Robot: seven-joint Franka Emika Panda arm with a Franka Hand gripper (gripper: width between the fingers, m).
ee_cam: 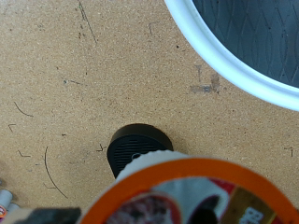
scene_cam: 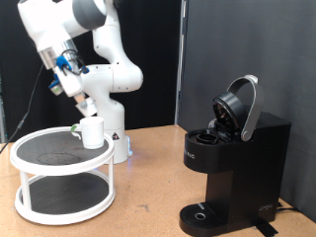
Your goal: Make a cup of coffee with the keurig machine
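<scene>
Exterior view: bright, even overhead light, soft shadows under white rack [scene_cam: 61, 183], keurig machine [scene_cam: 232, 168] dark with faint sheen. Wrist view: tabletop [ee_cam: 84, 84] sharp, near orange-rimmed object [ee_cam: 187, 196] blurred.

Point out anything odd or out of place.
Nothing spilled or broken. The coffee machine has its lid up, and the cup stands on the white rack, not under the spout. The claw hangs above it.

Exterior view side-on, level with keurig machine [scene_cam: 232, 158], wrist view straight down — high over tabletop [ee_cam: 65, 84], both share white rack [scene_cam: 61, 176]
</scene>
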